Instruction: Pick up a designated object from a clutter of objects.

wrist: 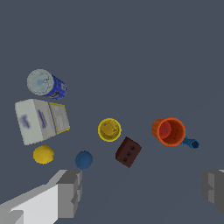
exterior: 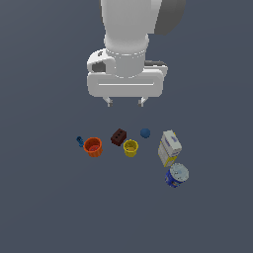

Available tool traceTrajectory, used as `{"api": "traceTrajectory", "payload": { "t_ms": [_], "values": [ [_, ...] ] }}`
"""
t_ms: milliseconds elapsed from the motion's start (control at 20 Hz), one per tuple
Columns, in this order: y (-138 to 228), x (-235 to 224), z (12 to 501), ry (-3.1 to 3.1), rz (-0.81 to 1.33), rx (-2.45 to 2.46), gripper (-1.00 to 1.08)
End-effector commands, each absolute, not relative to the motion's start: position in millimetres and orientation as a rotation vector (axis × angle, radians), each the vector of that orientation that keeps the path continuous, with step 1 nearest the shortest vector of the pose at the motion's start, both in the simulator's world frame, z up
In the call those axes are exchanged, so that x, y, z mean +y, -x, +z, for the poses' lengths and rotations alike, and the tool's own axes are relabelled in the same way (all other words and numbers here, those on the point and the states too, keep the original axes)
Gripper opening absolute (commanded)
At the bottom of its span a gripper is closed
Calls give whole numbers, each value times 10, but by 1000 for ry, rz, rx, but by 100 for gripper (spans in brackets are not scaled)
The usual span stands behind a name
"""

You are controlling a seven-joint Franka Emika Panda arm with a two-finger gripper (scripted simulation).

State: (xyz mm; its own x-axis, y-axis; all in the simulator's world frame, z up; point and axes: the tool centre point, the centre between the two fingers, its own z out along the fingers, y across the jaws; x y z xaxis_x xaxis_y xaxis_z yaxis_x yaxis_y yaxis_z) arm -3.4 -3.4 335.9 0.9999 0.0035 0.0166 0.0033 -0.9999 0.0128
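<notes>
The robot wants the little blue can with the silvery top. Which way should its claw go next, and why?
Probably sideways toward the exterior view's right and nearer that camera, then down. The open gripper hangs high above the dark brown block and small yellow cup, holding nothing, while the short blue can with the silvery top stands beyond the white-and-yellow box.

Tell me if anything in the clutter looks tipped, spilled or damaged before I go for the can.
Nothing looks spilled or damaged. The blue can stands close beside the white-and-yellow box; contact is unclear. A yellow ball shows only in the wrist view. The gripper hangs open above.
</notes>
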Motion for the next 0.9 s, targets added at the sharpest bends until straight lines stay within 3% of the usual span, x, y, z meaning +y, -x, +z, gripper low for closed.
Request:
{"api": "traceTrajectory", "payload": {
  "t_ms": [0, 850],
  "values": [
    [34, -34, 3359, -3129, 26, 5, 100],
    [79, 43, 3238, -3127, -36, 88, 100]
  ]
}}
